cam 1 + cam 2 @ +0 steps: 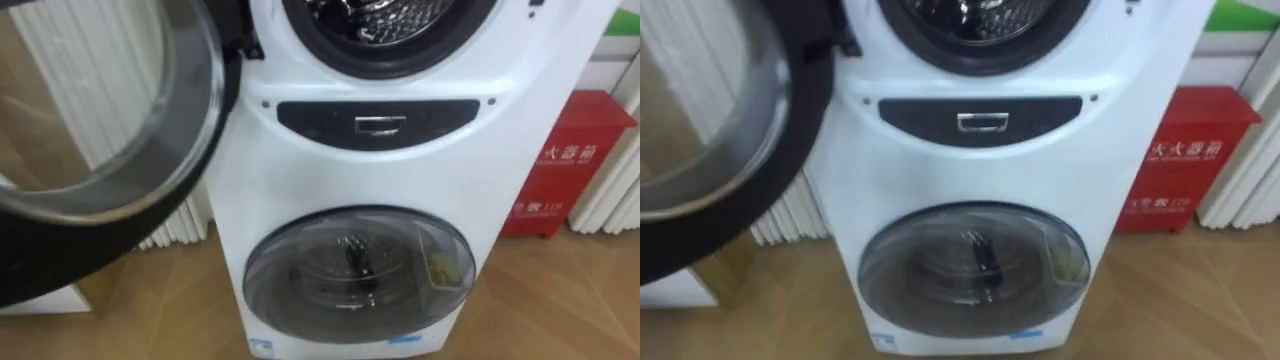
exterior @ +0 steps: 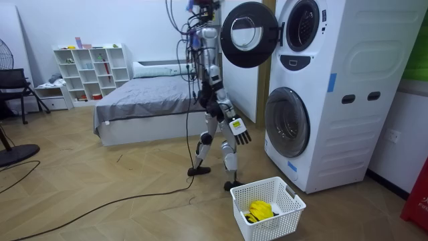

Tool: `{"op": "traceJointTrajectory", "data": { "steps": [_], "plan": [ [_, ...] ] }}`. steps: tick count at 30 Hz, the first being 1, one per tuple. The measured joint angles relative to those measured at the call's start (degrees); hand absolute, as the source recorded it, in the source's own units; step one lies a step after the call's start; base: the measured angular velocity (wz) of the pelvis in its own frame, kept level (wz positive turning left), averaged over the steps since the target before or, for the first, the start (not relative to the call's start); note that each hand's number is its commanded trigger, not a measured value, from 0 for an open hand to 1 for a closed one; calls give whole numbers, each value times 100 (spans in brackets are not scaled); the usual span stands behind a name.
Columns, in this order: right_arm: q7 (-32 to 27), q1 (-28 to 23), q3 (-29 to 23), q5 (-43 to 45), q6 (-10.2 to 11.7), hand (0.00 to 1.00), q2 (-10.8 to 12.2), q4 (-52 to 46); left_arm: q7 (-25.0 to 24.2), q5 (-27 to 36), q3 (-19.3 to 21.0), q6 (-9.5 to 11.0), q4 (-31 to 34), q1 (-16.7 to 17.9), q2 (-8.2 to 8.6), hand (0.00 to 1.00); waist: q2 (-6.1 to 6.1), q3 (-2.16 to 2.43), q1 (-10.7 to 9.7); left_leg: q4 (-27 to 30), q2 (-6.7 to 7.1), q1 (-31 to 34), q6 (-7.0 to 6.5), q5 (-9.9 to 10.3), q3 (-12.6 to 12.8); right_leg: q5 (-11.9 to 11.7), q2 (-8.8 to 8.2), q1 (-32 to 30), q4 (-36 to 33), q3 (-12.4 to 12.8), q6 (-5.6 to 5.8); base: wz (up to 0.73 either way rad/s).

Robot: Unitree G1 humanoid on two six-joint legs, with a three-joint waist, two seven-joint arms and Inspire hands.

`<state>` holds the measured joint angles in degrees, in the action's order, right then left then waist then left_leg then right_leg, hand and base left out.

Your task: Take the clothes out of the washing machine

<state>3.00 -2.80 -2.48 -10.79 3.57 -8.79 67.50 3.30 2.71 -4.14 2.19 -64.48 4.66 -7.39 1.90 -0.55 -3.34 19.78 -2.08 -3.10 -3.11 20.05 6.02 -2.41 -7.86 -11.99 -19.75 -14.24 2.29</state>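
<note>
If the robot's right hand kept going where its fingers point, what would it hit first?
The right hand points downward, so probably the wooden floor close to the white basket, though depth is unclear.

light wood plank floor [image 2: 100, 194], plain white wall [image 2: 100, 23], even indoor light. bed [image 2: 144, 94] with grey cover against the far wall, white cube shelf [image 2: 93, 70] beside it on the room view's left, black chair [image 2: 13, 84] and a standing fan [image 2: 5, 53] at the left edge. red box [image 1: 565, 160] on the floor, white ribbed panels [image 1: 612, 195] just beside it
</note>
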Motion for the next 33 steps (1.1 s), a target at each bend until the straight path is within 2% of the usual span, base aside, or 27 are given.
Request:
{"op": "traceJointTrajectory", "data": {
  "steps": [1,2,4,5,6,7,8,9,10,11,12,18,21,24,27,29,33],
  "plan": [
    [34,-9,9,-16,-11,0,0,1,2,4,-1,76,7,-29,-3,0,-32,-3,-7,-122,-27,5,23,-150,132,503,-98,133,-543,-7,-46,65],
    [45,-9,12,-16,-18,0,0,1,1,6,-1,122,14,-32,-3,0,-58,-4,-3,-197,-33,4,32,-225,199,715,-125,236,-758,6,-27,59],
    [92,-34,150,-14,-28,0,22,9,-1,-80,8,246,11,-29,-29,0,-237,9,90,-461,-44,-41,111,-462,558,1366,-215,732,-1250,72,2,39],
    [97,-31,218,-16,-28,0,30,10,-4,-108,12,254,11,-24,-41,0,-312,24,159,-473,-45,-43,136,-485,669,1480,-227,816,-1294,129,12,0],
    [94,14,374,-6,-33,0,44,18,-9,-111,17,258,10,4,-66,0,-445,-13,305,-469,-24,-53,205,-525,831,1642,-262,902,-1188,200,71,-24],
    [89,73,421,15,-32,0,56,53,-13,-109,35,257,2,56,-60,0,-523,-37,385,-431,-22,-29,263,-550,866,1675,-172,957,-776,244,118,-34],
    [79,115,448,19,-32,0,55,65,-15,-109,51,258,3,77,-52,0,-526,-8,420,-407,1,11,285,-555,879,1670,-101,993,-547,273,123,-47],
    [74,212,531,18,-32,0,54,50,-14,-107,131,260,0,65,-31,0,-480,18,485,-403,-30,130,320,-590,928,1632,9,1035,-150,308,61,-47],
    [78,224,585,16,-27,0,58,2,-3,-102,174,288,2,60,-12,0,-498,5,483,-508,-39,173,311,-674,890,1478,80,1044,71,305,11,-38],
    [83,208,599,15,-28,0,66,-4,4,-100,179,296,1,60,-17,0,-469,25,491,-579,-49,156,318,-721,891,1431,113,1061,172,307,7,-14],
    [98,162,687,27,-29,0,67,-6,25,-103,184,301,-3,56,-21,0,-491,38,490,-716,-54,96,328,-795,901,1361,153,1090,315,313,0,-10],
    [134,144,824,83,48,0,76,-4,124,-102,223,317,-40,57,-5,0,-558,39,527,-813,-141,39,389,-849,950,1256,276,1140,561,341,-58,-8],
    [104,153,830,68,108,0,77,-6,156,21,214,317,-40,63,5,0,-528,30,532,-809,-178,31,425,-829,907,1249,335,1190,613,325,-69,0],
    [69,213,865,71,194,0,79,-57,158,133,229,319,-40,68,8,0,-453,-2,562,-805,-224,19,461,-807,878,1234,386,1175,648,331,-94,-15],
    [74,231,904,156,232,0,79,-75,144,231,306,331,-43,75,28,0,-413,-2,663,-807,-225,-7,462,-806,618,1222,431,1195,721,391,-114,-20],
    [74,279,823,284,237,0,78,-84,106,321,401,379,-43,115,58,0,-389,-10,673,-807,-226,-38,468,-802,537,1221,442,1227,733,398,-117,-12],
    [13,267,809,180,304,0,68,-82,102,1031,397,421,-40,106,77,0,-371,-12,637,-811,-232,-56,521,-769,440,1218,458,1335,820,320,-122,11]
  ]
}}
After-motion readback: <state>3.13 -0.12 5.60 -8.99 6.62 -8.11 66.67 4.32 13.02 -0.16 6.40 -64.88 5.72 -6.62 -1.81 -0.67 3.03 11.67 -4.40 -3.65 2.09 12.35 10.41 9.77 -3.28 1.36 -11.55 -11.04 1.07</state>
